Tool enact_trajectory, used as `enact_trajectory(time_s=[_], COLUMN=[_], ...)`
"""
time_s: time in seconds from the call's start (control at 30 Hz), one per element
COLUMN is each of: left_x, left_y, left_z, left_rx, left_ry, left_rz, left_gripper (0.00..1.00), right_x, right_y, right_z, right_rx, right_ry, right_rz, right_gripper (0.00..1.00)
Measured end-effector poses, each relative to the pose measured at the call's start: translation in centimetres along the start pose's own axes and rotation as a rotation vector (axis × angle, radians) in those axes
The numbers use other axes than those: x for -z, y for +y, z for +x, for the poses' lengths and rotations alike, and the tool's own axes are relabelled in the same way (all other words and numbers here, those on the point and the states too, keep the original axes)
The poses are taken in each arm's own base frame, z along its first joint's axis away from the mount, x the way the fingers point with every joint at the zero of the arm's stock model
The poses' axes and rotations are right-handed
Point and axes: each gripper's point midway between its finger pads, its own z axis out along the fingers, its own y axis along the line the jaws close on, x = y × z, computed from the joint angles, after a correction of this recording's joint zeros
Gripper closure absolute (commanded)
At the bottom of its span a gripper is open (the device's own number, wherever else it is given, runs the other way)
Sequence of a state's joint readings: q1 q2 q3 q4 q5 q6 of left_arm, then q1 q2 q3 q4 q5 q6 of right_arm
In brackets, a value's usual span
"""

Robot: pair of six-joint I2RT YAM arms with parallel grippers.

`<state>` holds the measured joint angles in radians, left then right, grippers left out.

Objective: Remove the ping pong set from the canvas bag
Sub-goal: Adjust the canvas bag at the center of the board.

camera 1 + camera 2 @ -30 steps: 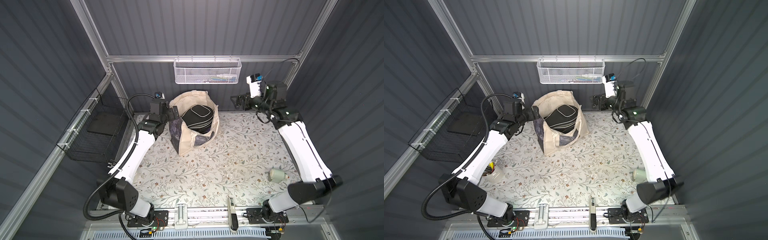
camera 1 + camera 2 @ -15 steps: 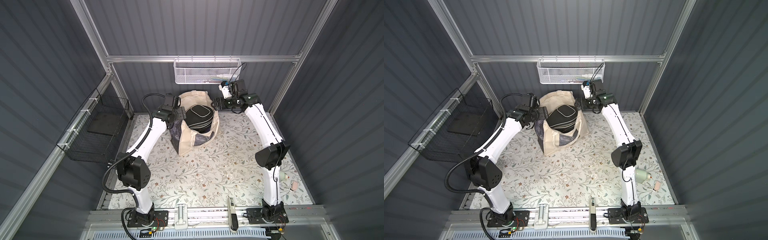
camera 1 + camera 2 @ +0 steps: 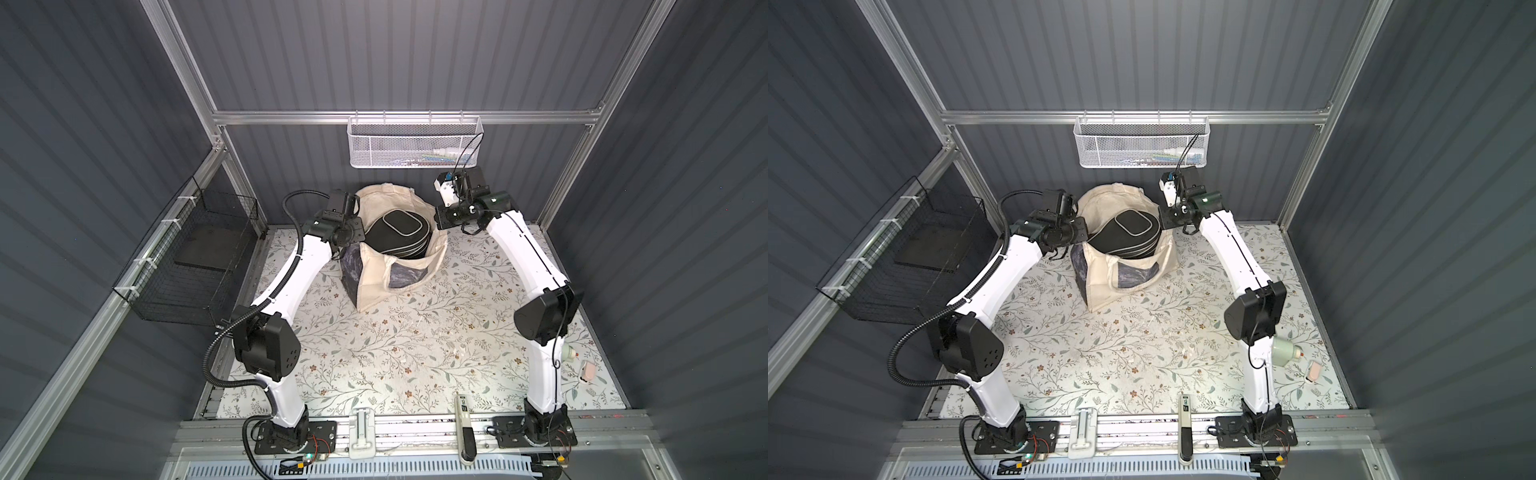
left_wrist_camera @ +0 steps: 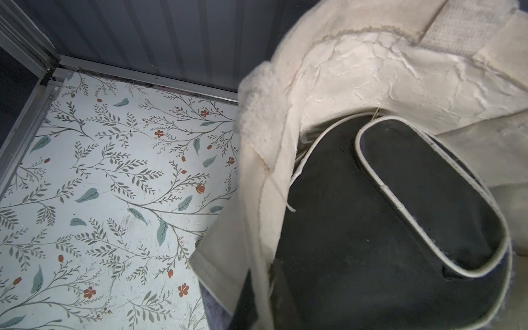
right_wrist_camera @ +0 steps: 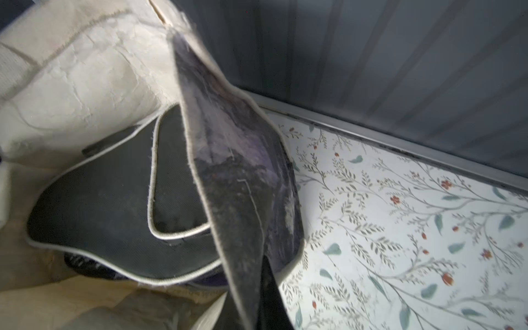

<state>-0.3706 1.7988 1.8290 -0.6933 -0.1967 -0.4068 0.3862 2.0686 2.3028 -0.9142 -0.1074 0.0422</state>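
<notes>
Nearest the front, the table (image 3: 395, 374) carries no ping pong gear, so nothing is out yet. Further back both arms now arch in to the bag (image 3: 374, 286), which stands at the table's far end. A second ago they were drawn back to either side with their hands wide open. The left hand (image 3: 358, 235) now sits at the bag's left edge and the right hand (image 3: 437, 219) at its right edge, and both have snapped fully closed in that time. In the left wrist view the cream rim (image 4: 265, 177) runs down toward the camera. In the right wrist view the dark panel (image 5: 228, 171) does the same. Each hand therefore seems to have pinched the bag's edge, though the fingertips themselves are hidden. Inside the mouth the black case (image 3: 399, 228) lies untouched on its own, with the lines of its pale piping showing below its top. As I judge it, the bag is now held on both sides, ready to be spread or tipped so the set can come out, but the removal itself has not begun
</notes>
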Motion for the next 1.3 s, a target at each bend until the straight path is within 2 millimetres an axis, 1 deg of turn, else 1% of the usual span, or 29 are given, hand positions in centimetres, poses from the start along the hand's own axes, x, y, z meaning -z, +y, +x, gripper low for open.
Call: enact_trajectory(time_s=[0.07,0.17,0.3,0.4,0.5,0.6,0.73,0.77,0.8,0.83,0.87,0.9,0.97,1.0,1.03,1.07,1.13,1.2,1.23,1.27,1.3], left_x=[0.4,0.9,2.0,3.2,4.7,6.0,7.5,7.7,7.9,8.1,8.2,8.3,8.5,8.6,8.8,9.0,9.3,9.3,9.0,8.6,7.7], left_y=[-0.2,-0.6,-1.4,-2.0,-2.1,-1.7,-1.3,-1.3,-1.3,-1.2,-1.0,-0.8,-0.5,-0.5,-0.6,-0.7,-1.6,-2.7,-3.2,-3.6,-3.9], left_z=[0.0,0.4,2.0,3.3,4.4,5.6,6.8,7.0,7.1,7.1,6.9,6.7,6.1,5.8,5.2,4.4,2.0,-0.6,-1.8,-2.5,-2.9], left_rx=[-0.017,-0.046,-0.102,-0.146,-0.173,-0.184,-0.195,-0.199,-0.210,-0.215,-0.220,-0.227,-0.243,-0.257,-0.270,-0.281,-0.312,-0.338,-0.353,-0.363,-0.376], left_ry=[0.001,0.015,0.053,0.072,0.079,0.079,0.059,0.053,0.050,0.044,0.037,0.025,0.007,-0.003,-0.016,-0.030,-0.075,-0.119,-0.137,-0.145,-0.142], left_rz=[0.013,0.045,0.098,0.144,0.185,0.207,0.240,0.246,0.252,0.251,0.249,0.242,0.230,0.227,0.225,0.224,0.228,0.234,0.236,0.237,0.235], left_gripper=[1.00,1.00,1.00,1.00,1.00,1.00,1.00,0.84,0.53,0.32,0.16,0.01,0.00,0.00,0.00,0.00,0.00,0.00,0.00,0.00,0.00], right_x=[1.6,4.7,9.3,11.8,13.5,14.3,14.4,14.3,14.2,14.1,14.0,13.8,13.6,13.5,13.3,13.1,12.9,12.7,12.6,12.6,12.5], right_y=[0.0,0.1,0.5,1.0,2.0,2.7,2.7,2.8,2.8,2.9,2.9,3.0,3.0,2.9,3.0,3.0,3.1,3.2,3.2,3.2,3.2], right_z=[1.3,4.2,8.0,11.6,15.0,17.0,19.2,19.5,19.7,19.9,20.1,20.2,20.6,20.8,20.9,21.0,21.2,21.4,21.5,21.5,21.5], right_rx=[0.000,-0.005,-0.040,-0.071,-0.096,-0.126,-0.174,-0.180,-0.183,-0.188,-0.189,-0.196,-0.199,-0.196,-0.195,-0.190,-0.189,-0.183,-0.180,-0.178,-0.176], right_ry=[0.020,0.052,0.064,0.068,0.056,0.009,-0.021,-0.023,-0.025,-0.026,-0.024,-0.021,-0.008,0.003,0.012,0.018,0.033,0.048,0.055,0.059,0.060], right_rz=[0.014,0.029,0.042,0.052,0.045,0.029,0.020,0.018,0.014,0.012,0.010,0.009,0.011,0.013,0.013,0.013,0.009,0.005,0.004,0.004,0.003], right_gripper=[1.00,1.00,1.00,1.00,1.00,1.00,0.97,0.96,0.93,0.90,0.86,0.75,0.52,0.38,0.28,0.23,0.17,0.13,0.12,0.12,0.12])
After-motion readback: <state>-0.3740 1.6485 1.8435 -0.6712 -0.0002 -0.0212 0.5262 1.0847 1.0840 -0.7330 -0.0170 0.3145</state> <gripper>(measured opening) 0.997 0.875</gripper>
